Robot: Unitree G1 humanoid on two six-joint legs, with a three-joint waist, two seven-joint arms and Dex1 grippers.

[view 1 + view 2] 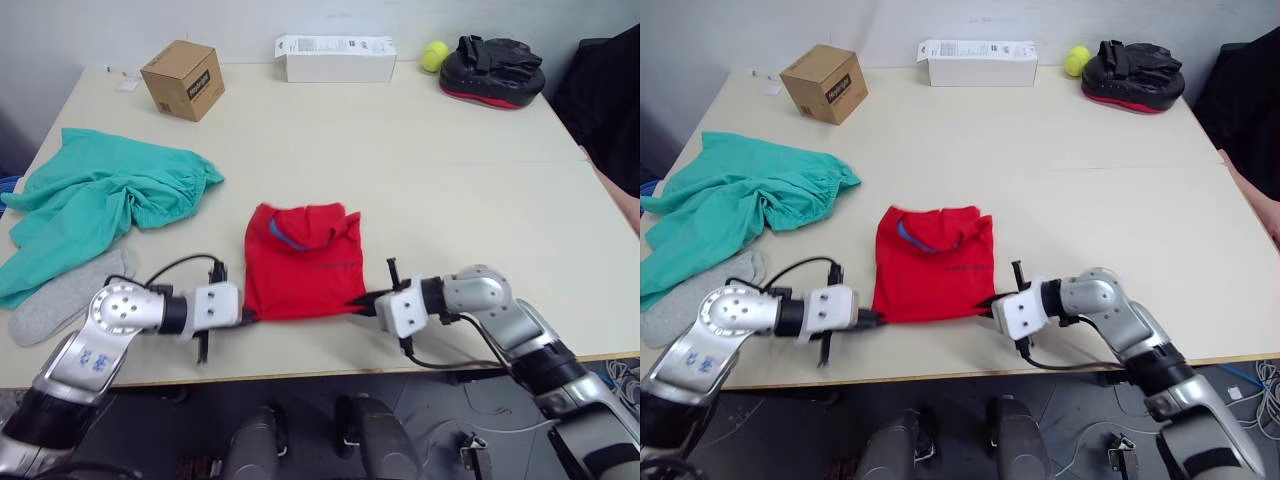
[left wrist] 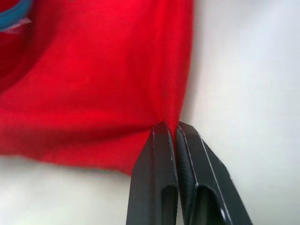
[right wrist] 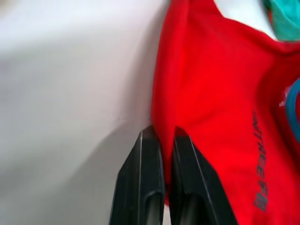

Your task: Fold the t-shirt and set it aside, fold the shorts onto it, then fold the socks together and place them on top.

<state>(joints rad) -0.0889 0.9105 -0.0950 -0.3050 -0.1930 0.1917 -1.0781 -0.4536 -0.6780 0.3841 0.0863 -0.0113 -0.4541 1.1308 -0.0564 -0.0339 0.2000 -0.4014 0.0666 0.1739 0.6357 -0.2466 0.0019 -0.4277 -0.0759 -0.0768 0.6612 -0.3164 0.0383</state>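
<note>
The red t-shirt [image 1: 303, 262] is spread on the surface [image 1: 420, 170], beside the shorts [image 1: 100, 195]. Its near corners are pinched tight by the left pincer [image 1: 243, 316] and right pincer [image 1: 366, 302]. It looks soft, light and floppy, so corners are best held.

1. T-shirt [image 1: 303, 262] flat on the table [image 1: 450, 190], near the front edge, in the middle.
2. Shorts [image 1: 95, 195] well to its left.
3. Socks [image 1: 65, 297] before the shorts, touching them.
4. Box [image 1: 183, 79] behind the shorts, at the back.
5. Ball [image 1: 434, 55] far back, right.
</note>
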